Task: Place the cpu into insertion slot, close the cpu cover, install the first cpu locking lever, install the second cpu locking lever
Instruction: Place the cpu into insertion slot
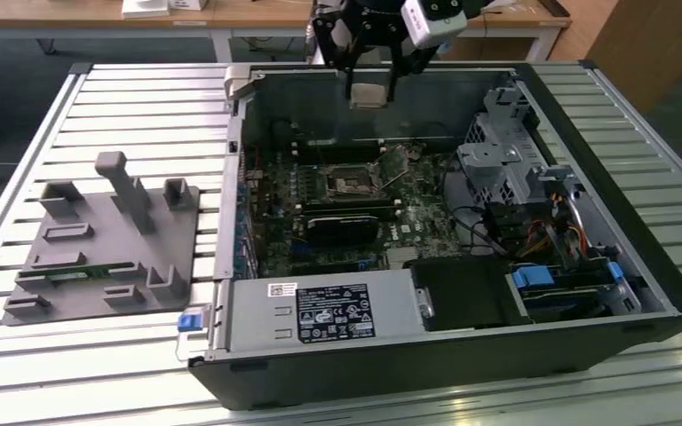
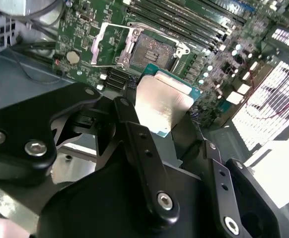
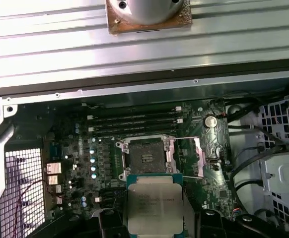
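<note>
Above, one cpu (image 3: 155, 203); below, one insertion slot (image 3: 147, 158).

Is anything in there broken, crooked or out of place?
Nothing looks damaged. The cpu is off the board, pinched in the gripper above the open computer case. The insertion slot is empty and its cpu cover is swung open beside it, which looks deliberate, not a fault.

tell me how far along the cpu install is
Nothing is seated yet. In hand: the fingers grip the cpu above the case. Left: the insertion slot is empty, the cpu cover open, so seating, closing and locking remain.
</note>
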Available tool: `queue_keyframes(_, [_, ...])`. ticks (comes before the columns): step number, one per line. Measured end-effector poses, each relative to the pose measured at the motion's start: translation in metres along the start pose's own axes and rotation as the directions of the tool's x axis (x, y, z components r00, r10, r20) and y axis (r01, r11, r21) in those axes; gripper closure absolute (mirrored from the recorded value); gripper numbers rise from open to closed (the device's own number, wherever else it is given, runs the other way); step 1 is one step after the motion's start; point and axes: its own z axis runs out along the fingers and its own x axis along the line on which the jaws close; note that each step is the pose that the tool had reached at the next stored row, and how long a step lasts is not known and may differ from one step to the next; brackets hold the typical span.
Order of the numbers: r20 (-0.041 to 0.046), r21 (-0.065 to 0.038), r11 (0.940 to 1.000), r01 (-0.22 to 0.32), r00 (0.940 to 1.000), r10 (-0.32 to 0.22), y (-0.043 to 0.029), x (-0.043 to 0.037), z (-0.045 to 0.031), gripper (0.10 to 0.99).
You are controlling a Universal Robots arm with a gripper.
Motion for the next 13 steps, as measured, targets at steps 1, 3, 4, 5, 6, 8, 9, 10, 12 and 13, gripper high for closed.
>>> queue_keyframes(1, [0.0014, 0.000, 0.9999, -0.016, 0.9999, 0.016, 0.0000, 0.0000, 0.0001, 0.553])
queue_keyframes(3, [0.0042, -0.001, 0.9989, -0.047, 0.9989, 0.047, 0.0000, 0.0000, 0.0004, 0.553])
queue_keyframes(4, [0.0055, -0.001, 0.9981, -0.062, 0.9980, 0.062, 0.0000, 0.0000, 0.0005, 0.553])
queue_keyframes(5, [0.0069, -0.002, 0.9970, -0.077, 0.9970, 0.077, 0.0000, 0.0000, 0.0006, 0.553])
queue_keyframes(6, [0.0082, -0.002, 0.9957, -0.093, 0.9957, 0.093, 0.0000, 0.0000, 0.0007, 0.553])
queue_keyframes(8, [0.0109, -0.003, 0.9924, -0.123, 0.9923, 0.123, -0.0001, 0.0000, 0.0009, 0.553])
queue_keyframes(9, [0.0122, -0.004, 0.9904, -0.138, 0.9903, 0.138, -0.0001, 0.0000, 0.0010, 0.553])
queue_keyframes(10, [0.0148, -0.005, 0.9857, -0.169, 0.9855, 0.169, -0.0001, 0.0000, 0.0013, 0.553])
queue_keyframes(12, [0.0174, -0.006, 0.9802, -0.198, 0.9801, 0.198, -0.0001, 0.0000, 0.0015, 0.553])
queue_keyframes(13, [0.0186, -0.006, 0.9772, -0.212, 0.9770, 0.212, -0.0001, 0.0000, 0.0016, 0.553])
